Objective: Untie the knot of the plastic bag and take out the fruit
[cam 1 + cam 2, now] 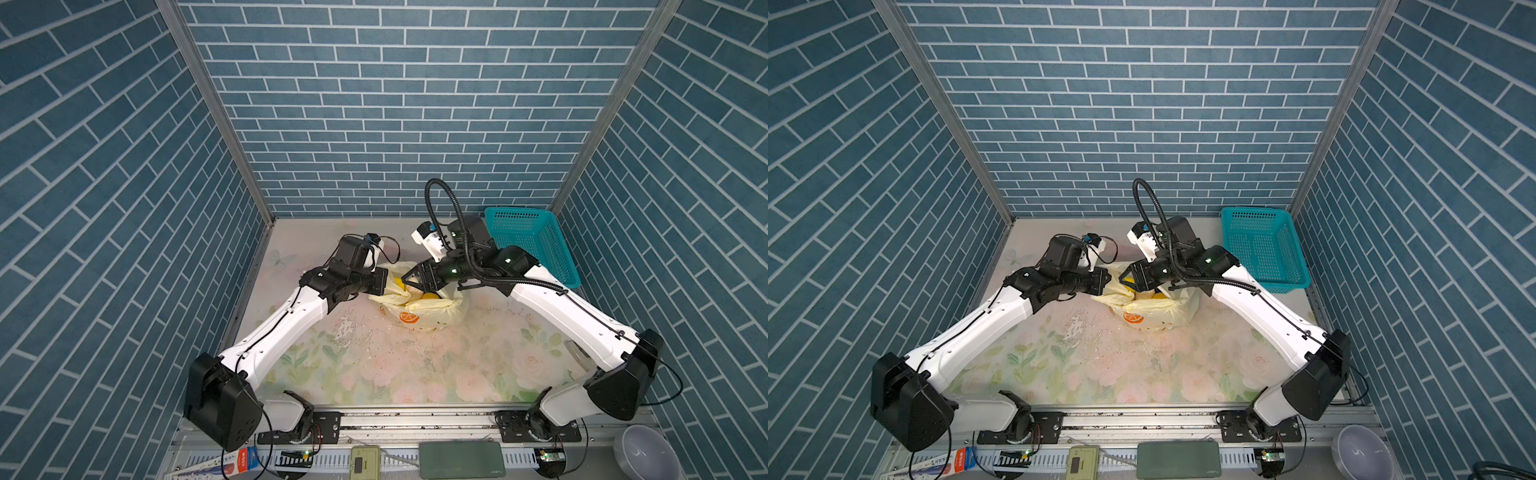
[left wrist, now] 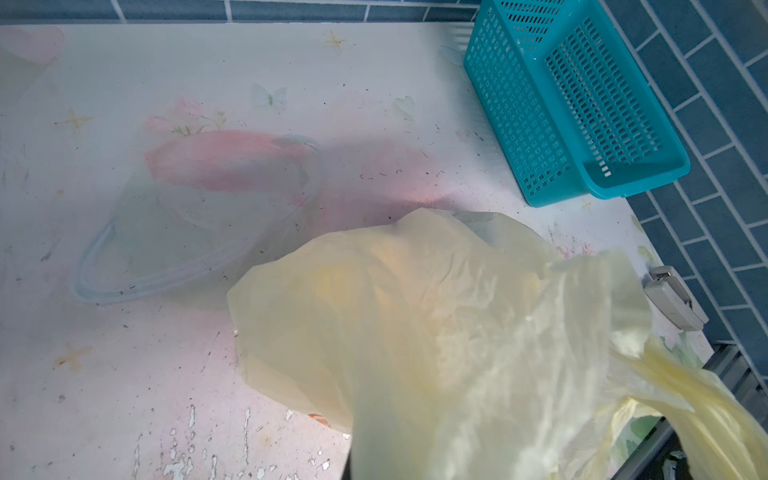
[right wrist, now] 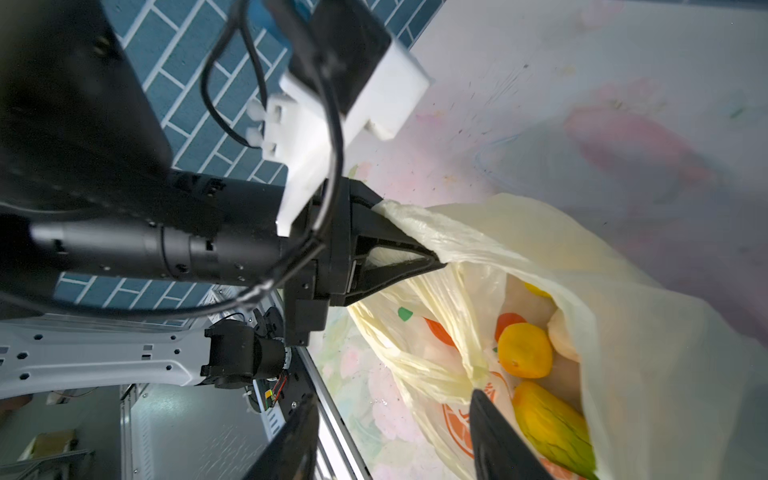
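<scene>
The plastic bag (image 1: 432, 313) (image 1: 1154, 315), pale yellow with an orange-slice print, sits mid-table with its mouth gaping. The knot is out of view. My left gripper (image 1: 388, 279) (image 3: 432, 258) is shut on the bag's rim and holds it up on the left side. In the left wrist view the plastic bag (image 2: 436, 332) hides the jaws. My right gripper (image 1: 406, 277) (image 3: 392, 436) hovers open at the mouth, with one finger over the printed wall. Inside lies the fruit: a yellow lemon (image 3: 524, 350), a long yellow-green one (image 3: 552, 428) and a cream-white one (image 3: 561, 336).
A teal perforated basket (image 1: 536, 245) (image 1: 1262, 249) (image 2: 573, 104) stands at the back right against the wall. A faded printed pattern shows on the table behind the bag. A white bowl (image 1: 646, 453) sits off the table's front right corner.
</scene>
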You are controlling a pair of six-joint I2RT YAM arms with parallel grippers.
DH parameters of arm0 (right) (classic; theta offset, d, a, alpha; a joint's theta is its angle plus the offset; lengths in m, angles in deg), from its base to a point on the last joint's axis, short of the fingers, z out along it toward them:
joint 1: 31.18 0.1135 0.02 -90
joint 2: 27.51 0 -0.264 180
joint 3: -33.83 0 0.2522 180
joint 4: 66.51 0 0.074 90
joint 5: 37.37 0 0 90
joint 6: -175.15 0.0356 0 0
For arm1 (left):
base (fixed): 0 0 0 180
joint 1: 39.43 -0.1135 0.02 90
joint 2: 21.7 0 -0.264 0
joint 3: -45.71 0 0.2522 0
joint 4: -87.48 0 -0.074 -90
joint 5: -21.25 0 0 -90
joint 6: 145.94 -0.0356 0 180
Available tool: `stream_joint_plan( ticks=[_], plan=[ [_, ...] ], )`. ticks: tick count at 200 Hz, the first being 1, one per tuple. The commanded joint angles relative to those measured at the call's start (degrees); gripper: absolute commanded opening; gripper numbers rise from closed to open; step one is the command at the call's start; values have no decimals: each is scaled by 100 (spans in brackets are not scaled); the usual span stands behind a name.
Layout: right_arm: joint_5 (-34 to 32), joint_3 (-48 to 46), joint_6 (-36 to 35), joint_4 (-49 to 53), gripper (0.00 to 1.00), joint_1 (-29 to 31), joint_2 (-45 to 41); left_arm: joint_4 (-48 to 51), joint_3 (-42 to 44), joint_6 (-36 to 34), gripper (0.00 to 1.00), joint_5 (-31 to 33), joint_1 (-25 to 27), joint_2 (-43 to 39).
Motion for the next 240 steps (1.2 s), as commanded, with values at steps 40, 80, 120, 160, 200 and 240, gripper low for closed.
stream_joint_plan(
  ticks=[40, 80, 120, 160, 200, 240],
  plan=[
    [-1204, -890, 1181, -727, 41, 12, 419, 191, 61, 372, 0, -96, 32, -479],
    [-3480, -768, 1686, 769, 54, -9, 774, 381, 118, 366, 0, 205, 60, -638],
    [-5153, -765, 1384, 2125, 79, -466, 577, 1140, 278, 103, 0, 948, 62, -968],
    [-4463, -645, 560, 1815, 83, -822, 434, 1147, 659, 273, 0, 1003, 60, -1204],
    [-2623, -862, 889, 1272, 81, -65, 303, 710, 509, 702, 0, 720, 376, -997],
    [-2667, -1420, 1222, 142, 81, 578, 313, 940, 500, 730, 0, 1095, 481, -1025]
  ],
)
